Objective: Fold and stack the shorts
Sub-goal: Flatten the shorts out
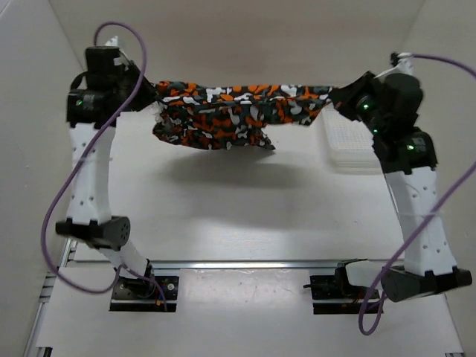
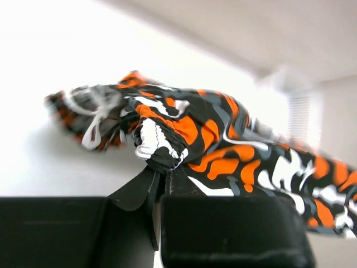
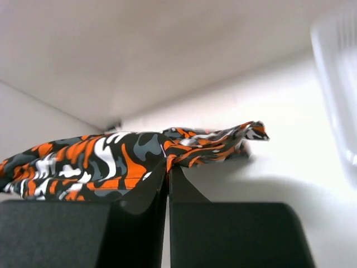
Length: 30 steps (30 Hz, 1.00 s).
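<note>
**Left:** the left pincer (image 1: 152, 95), pressed together, pinches one end of the soft fabric shorts (image 1: 230, 111), camouflaged in orange, white, grey and black, near the white waist drawstring (image 2: 95, 120).

**Centre:** the shorts hang stretched between the two arms above the white bench (image 1: 245, 216), with the lower part sagging.

**Right:** the right pincer (image 1: 337, 100), likewise closed, grips the opposite end, close to the white plastic mesh basket (image 1: 349, 145).

A clean fold probably calls for level pincers and even tension during lowering, so that the cloth lands flat.
</note>
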Each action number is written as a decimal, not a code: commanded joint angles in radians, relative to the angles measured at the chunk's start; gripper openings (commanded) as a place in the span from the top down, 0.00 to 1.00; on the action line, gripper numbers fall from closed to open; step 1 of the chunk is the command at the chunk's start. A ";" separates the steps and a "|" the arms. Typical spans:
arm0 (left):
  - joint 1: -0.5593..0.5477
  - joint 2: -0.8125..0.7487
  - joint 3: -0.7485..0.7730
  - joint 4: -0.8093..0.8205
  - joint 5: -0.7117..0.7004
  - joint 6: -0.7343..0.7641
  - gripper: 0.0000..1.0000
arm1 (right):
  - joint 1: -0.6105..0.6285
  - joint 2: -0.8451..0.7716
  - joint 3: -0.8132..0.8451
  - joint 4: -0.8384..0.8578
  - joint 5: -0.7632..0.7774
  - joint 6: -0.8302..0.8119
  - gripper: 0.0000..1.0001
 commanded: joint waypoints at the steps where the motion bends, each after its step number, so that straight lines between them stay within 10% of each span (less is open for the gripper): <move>1: 0.001 -0.147 0.061 -0.081 0.024 -0.009 0.90 | -0.008 -0.047 0.152 -0.118 0.046 -0.167 1.00; 23: -0.008 -0.429 0.201 -0.103 0.405 -0.088 0.90 | -0.008 -0.136 0.758 -0.260 0.059 -0.245 1.00; 30: -0.008 -0.518 -0.273 -0.014 0.343 -0.124 0.90 | -0.008 -0.029 0.516 -0.199 0.049 -0.245 1.00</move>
